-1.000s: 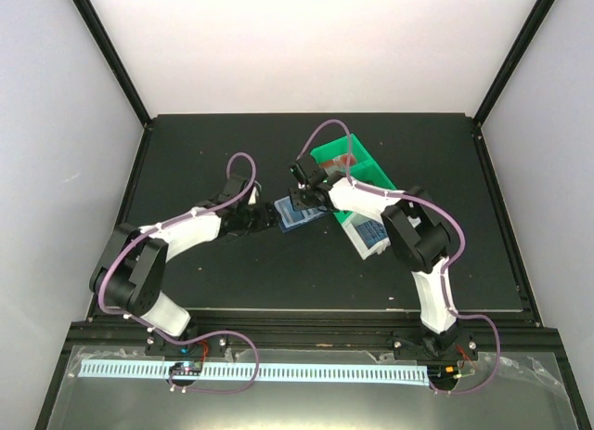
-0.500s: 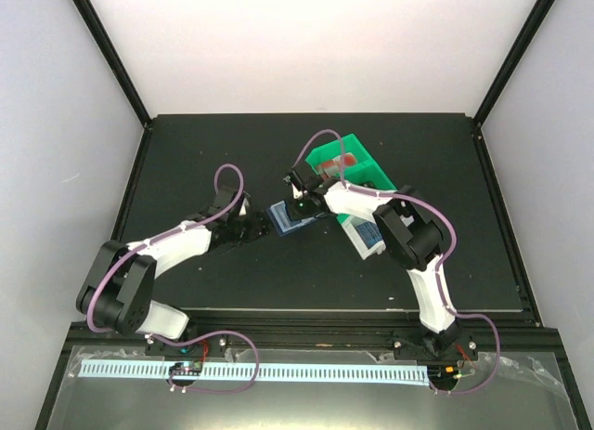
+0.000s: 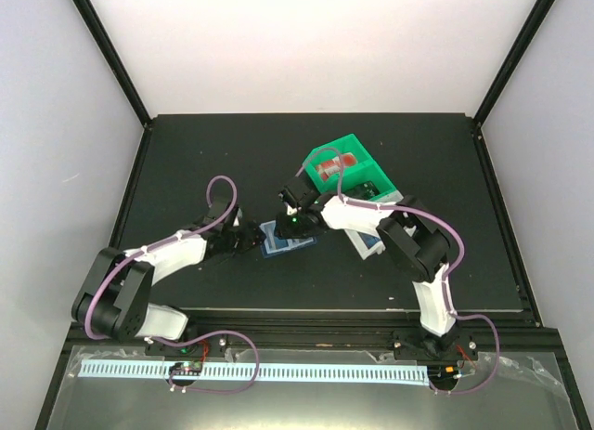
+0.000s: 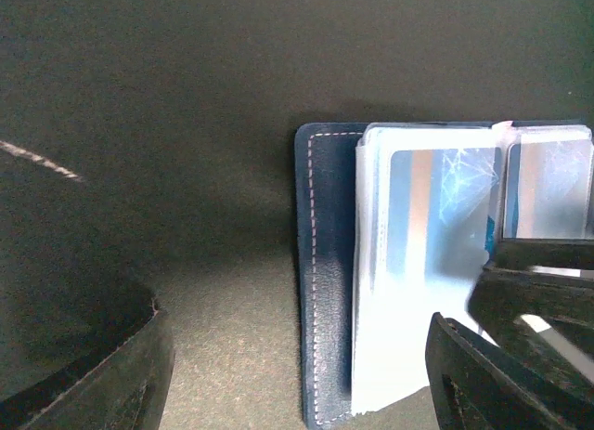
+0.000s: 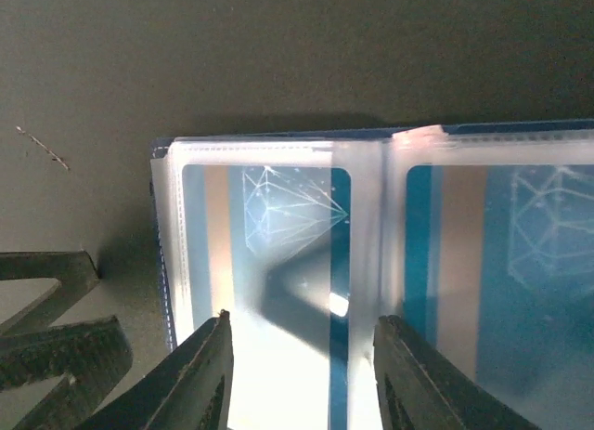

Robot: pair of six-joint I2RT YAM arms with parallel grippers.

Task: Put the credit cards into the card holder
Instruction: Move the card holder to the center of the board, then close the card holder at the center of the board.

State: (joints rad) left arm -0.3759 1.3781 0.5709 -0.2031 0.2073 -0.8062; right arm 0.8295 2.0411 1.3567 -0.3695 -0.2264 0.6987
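We see the dark navy folding card holder lying open and flat on the black worktop, a little toward 6 o'clock from the worktop's middle. Its clear plastic sleeves face up. Two blue plastic credit cards sit inside them, one in each of the two facing sleeves.

The left pincer lies low at 9 o'clock of the holder, jaws spread wide and clamping nothing. In the left wrist view one finger overlaps the near corner of the sleeves, though we cannot tell whether it touches.

The right pincer reaches from 1 o'clock and hangs right over the holder. In its own view the jaws stand apart, straddling the sleeve that carries one card, and they grip nothing that we can make out.

At 1 o'clock from the holder, well apart, stands the green plastic bin with a red-and-white item inside; we cannot tell what it is. A white plastic bin shows only partly beneath the right arm, at 3 o'clock of the holder.
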